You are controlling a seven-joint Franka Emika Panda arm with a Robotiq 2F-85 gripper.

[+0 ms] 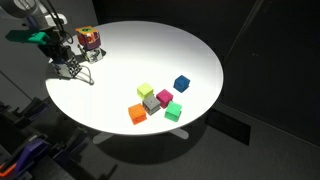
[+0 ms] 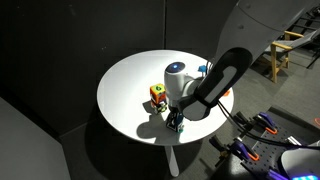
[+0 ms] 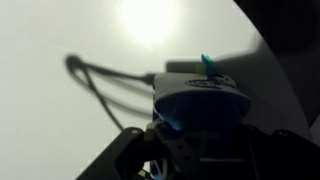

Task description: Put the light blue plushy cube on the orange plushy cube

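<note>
Light blue plushy cube (image 3: 200,100) is gripped in my fingers (image 3: 125,152); next I must centre it over the red-orange plushy cube (image 1: 89,40).

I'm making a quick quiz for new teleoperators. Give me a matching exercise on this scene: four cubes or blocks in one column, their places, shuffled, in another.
1. light blue plushy cube
2. orange plushy cube
3. small plain grey block
4. small plain dark blue block

A. in the middle of the small-block cluster
B. between the fingers of the gripper
C. slightly apart from the cluster's edge
D. on top of another plushy cube, close beside the gripper

Pairs: 1-B, 2-D, 3-A, 4-C.
</note>
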